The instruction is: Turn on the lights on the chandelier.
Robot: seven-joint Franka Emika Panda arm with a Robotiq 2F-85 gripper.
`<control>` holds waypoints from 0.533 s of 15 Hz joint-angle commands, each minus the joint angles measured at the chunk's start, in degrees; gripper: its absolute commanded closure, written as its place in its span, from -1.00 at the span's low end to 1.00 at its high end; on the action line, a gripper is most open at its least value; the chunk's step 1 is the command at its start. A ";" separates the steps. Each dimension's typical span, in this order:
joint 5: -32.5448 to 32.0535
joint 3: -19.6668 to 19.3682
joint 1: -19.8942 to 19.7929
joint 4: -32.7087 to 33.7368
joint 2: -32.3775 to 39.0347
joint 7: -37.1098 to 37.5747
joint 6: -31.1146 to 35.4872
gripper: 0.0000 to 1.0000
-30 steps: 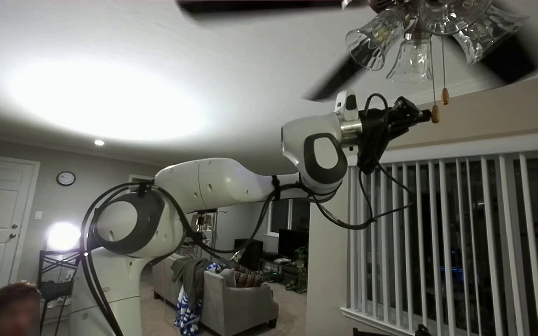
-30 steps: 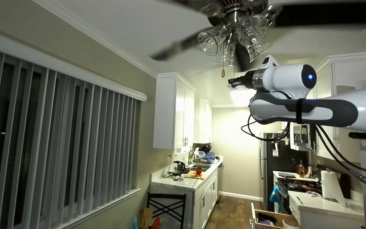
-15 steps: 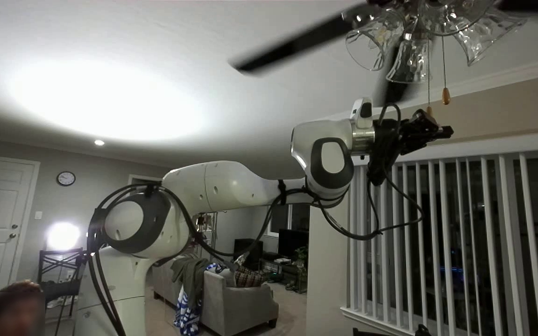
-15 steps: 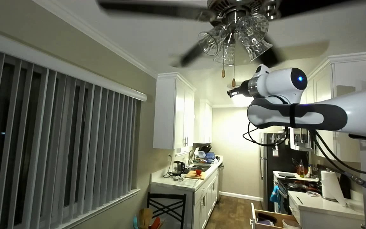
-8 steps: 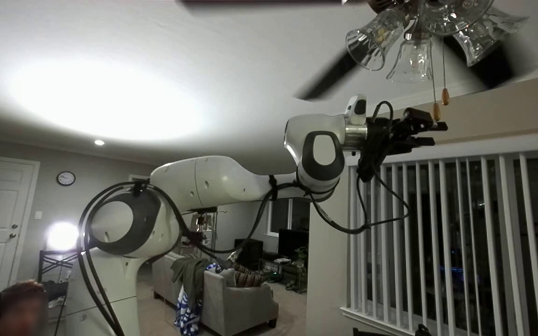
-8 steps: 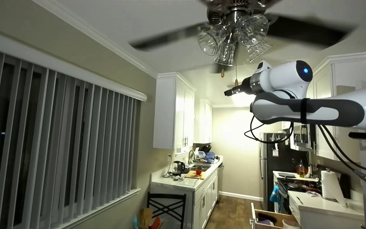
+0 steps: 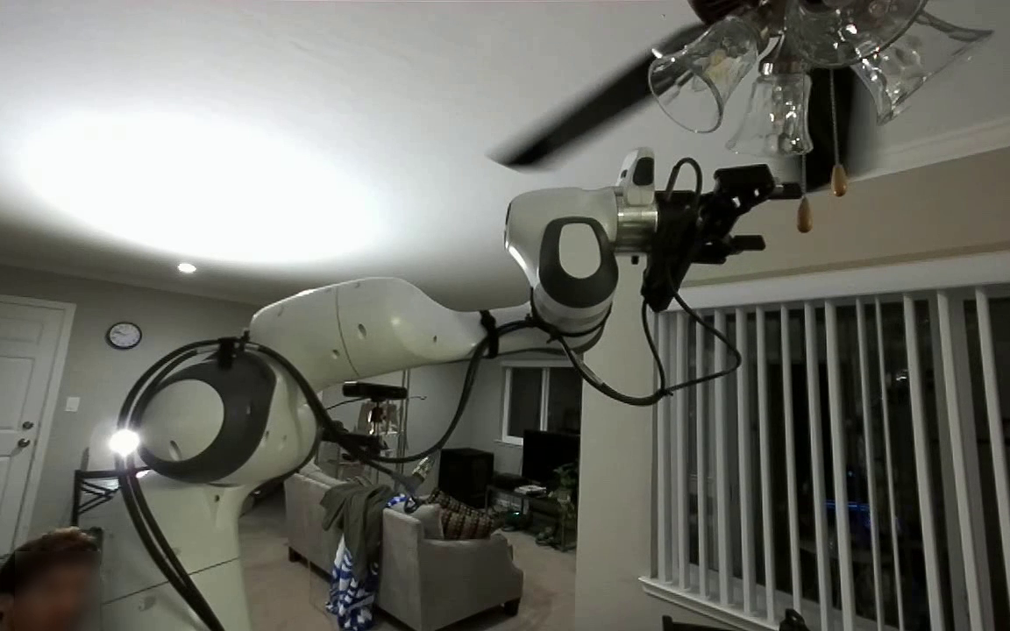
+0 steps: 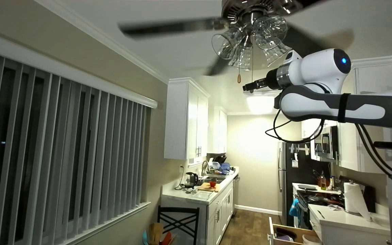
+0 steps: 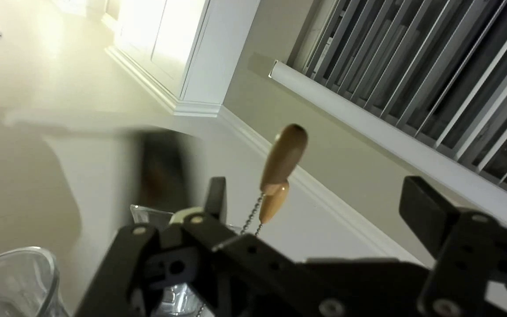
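Observation:
The ceiling fan point(image 8: 251, 17) hangs overhead with its dark blades blurred by turning. Around its hub the lights, clear glass shades point(image 8: 270, 32), look unlit. Two wooden pulls dangle from it on bead chains; the longer-hanging pull point(image 7: 805, 215) is just beyond my fingertips, while the shorter-hanging pull point(image 7: 839, 180) is farther off. My gripper point(image 7: 770, 216) points towards them with its fingers spread. In the wrist view both the nearer pull point(image 9: 285, 156) and the pull behind it point(image 9: 274, 202) appear between the spread fingers of the gripper point(image 9: 317, 193), closer to the left finger; neither is gripped.
A moving blade point(image 7: 597, 109) sweeps above the wrist, and a glass shade point(image 7: 771, 118) hangs over the fingertips. Vertical blinds point(image 7: 864, 438) cover the window. Upper cabinets point(image 8: 179, 119) stand behind. A person's head point(image 7: 49, 578) shows low in an exterior view.
A second ago the fingers were nearly together and lower; they have since spread apart. The arm has drawn back and risen from the pulls. The longer-hanging pull has swung; the blades have turned.

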 commanded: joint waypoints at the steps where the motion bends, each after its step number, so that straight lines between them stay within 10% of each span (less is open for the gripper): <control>1: -1.44 2.62 -3.32 2.74 0.34 2.63 -2.92 -1.00; 8: -3.09 9.51 -10.83 6.63 1.33 5.39 -6.86 -1.00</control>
